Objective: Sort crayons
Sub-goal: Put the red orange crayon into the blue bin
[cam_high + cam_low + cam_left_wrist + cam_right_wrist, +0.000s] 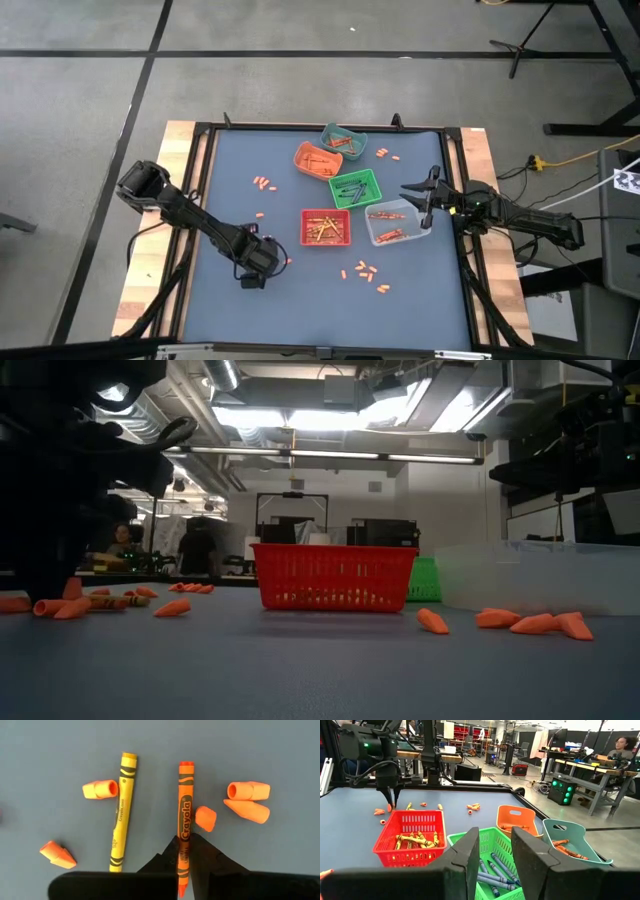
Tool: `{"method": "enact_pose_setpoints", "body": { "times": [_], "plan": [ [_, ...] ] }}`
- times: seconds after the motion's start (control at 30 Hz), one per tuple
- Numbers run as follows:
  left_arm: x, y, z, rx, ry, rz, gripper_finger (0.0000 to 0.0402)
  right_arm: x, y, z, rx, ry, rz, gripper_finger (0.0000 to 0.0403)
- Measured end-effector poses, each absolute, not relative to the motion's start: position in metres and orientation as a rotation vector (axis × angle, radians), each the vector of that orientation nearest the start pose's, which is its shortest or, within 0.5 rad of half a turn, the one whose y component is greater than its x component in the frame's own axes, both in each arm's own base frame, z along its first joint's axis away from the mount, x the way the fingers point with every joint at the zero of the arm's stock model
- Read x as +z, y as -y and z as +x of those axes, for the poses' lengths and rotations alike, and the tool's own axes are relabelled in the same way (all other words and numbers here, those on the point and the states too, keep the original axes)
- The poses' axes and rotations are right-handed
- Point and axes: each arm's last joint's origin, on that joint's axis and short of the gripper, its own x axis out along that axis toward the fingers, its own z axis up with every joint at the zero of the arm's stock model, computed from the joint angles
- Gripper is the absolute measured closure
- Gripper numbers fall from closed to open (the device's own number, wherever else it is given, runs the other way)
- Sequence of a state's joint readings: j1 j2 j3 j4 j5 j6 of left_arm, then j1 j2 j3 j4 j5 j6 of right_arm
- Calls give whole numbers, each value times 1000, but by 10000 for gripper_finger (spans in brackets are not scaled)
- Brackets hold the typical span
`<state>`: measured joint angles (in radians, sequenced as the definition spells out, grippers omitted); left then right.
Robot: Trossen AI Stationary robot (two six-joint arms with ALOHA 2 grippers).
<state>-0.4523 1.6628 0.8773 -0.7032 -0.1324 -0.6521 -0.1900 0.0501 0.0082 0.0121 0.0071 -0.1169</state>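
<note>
My left gripper (262, 262) points down at the blue mat near the table's front left and is shut on an orange crayon (185, 805). A yellow crayon (121, 810) lies flat beside it, with orange stubs (100, 789) around. My right gripper (425, 200) is open and empty, hovering by the clear bin (398, 222) and the green bin (355, 188); its fingers show apart in the right wrist view (495, 855). More orange stubs (366, 273) lie on the mat. My left gripper pinches the orange crayon between its two fingers (205, 852), on the wrapped shaft near the pointed end (183, 845). The fingers come from above, pointing down, and lie across the crayon. The crayon lies level on the mat, parallel to the yellow crayon.
A red bin (326, 227) with yellow crayons stands mid-table, an orange bin (317, 159) and a teal bin (343, 140) toward the back. Loose stubs lie at the far right (385, 153) and the left (263, 183). The mat has a raised black frame (200, 200).
</note>
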Motion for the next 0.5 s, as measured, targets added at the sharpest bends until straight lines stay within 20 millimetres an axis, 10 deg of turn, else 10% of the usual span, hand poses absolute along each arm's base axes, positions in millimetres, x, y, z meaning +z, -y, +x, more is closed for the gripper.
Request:
{"method": "enact_pose_setpoints", "body": {
  "times": [0.5],
  "plan": [
    [166, 101, 269, 263, -1360, -119, 393, 164, 19, 98, -195, -41, -114, 290]
  ]
}}
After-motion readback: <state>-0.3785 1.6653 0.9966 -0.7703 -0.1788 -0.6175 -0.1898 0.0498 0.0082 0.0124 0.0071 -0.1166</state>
